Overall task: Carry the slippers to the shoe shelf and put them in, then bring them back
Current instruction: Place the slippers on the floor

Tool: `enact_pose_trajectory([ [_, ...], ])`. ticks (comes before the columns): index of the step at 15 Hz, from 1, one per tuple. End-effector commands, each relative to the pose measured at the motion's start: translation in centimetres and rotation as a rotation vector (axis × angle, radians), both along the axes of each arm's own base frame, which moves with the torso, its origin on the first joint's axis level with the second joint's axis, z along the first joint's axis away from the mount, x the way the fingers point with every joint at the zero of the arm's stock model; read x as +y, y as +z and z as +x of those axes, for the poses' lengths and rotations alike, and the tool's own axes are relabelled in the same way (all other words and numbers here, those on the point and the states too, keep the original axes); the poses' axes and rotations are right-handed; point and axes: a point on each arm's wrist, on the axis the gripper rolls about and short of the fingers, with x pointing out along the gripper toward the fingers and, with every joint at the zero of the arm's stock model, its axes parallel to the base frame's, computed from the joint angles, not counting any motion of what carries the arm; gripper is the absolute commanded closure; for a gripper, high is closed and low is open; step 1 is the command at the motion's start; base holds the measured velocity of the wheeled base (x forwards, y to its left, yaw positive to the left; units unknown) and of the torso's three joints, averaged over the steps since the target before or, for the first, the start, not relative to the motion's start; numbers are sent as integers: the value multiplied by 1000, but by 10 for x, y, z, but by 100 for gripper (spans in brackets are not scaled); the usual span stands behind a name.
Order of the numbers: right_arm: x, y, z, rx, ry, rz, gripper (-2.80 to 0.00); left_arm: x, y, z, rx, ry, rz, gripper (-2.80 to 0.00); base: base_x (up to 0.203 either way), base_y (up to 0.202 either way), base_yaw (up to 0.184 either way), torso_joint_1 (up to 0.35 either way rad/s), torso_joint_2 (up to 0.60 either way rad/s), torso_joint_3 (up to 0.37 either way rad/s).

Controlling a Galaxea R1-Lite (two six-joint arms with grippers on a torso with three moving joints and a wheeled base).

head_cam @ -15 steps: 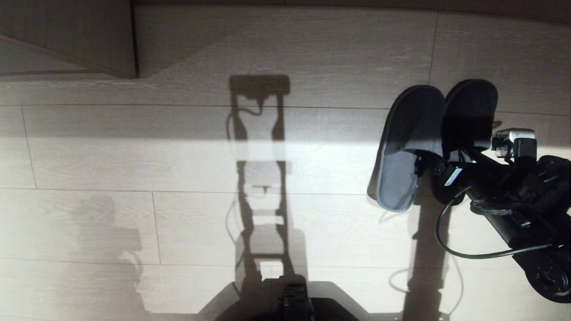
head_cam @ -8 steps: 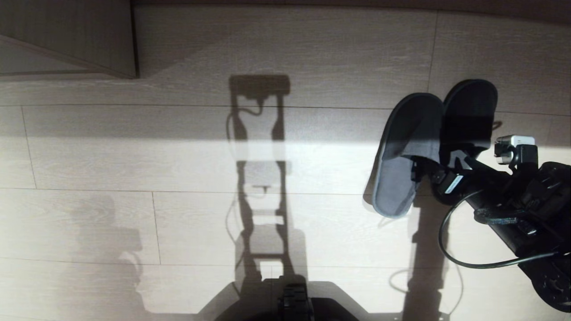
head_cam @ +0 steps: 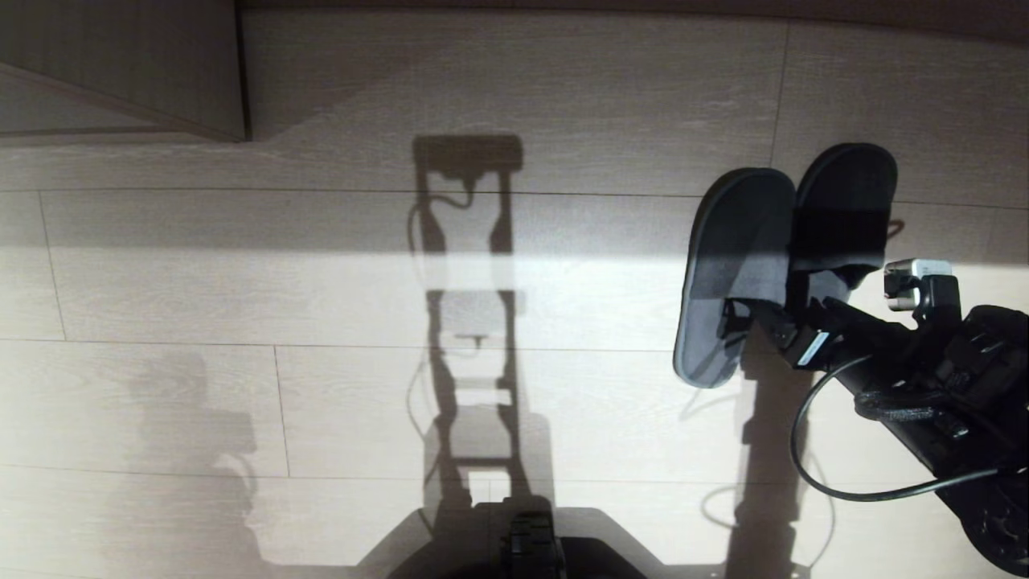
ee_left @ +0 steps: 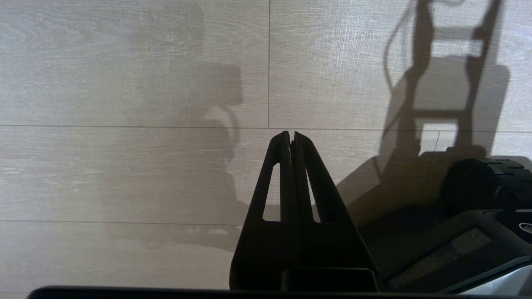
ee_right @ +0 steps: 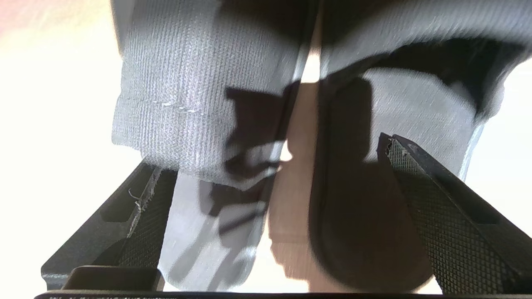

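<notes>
The slippers (head_cam: 784, 241) are lying side by side on the pale wood floor (head_cam: 321, 305) at the right of the head view, thin and grey-blue with broad dark toe bands (toes pointing toward the top of the frame). The right gripper (head_cam: 760, 318) is reaching in from the lower right at their heel ends, jaws standing wide, one finger (ee_right: 432, 195) outside each slipper. The left gripper (ee_left: 291, 137) is hanging over bare floor, fingers pressed together.

Slippers (ee_right: 199, 104) toes cut off in the right wrist view; right arm (head_cam: 949, 386) partly off-frame.
</notes>
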Motion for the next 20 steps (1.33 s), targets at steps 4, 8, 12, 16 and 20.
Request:
enact_pose_trajectory([
  [4, 3, 10, -40, -24, 71, -21, -280, 0, 0, 0, -2, 2, 0, 0, 0, 0, 0, 0, 0, 0],
  [8, 8, 3, -62, 27, 109, -46, 0, 0, 0, 0, -2, 0, 0, 0, 0, 0, 0, 0, 0, 0],
  [12, 34, -14, -73, 105, 196, -93, 0, 0, 0, 0, -1, 0, 0, 0, 0, 0, 0, 0, 0, 0],
  [16, 47, -35, -44, 178, 113, -118, 0, 0, 0, 0, -2, 2, 0, 0, 0, 0, 0, 0, 0, 0],
  [20, 51, -32, 0, 110, 12, -136, 0, 0, 0, 0, -2, 0, 0, 0, 0, 0, 0, 0, 0, 0],
])
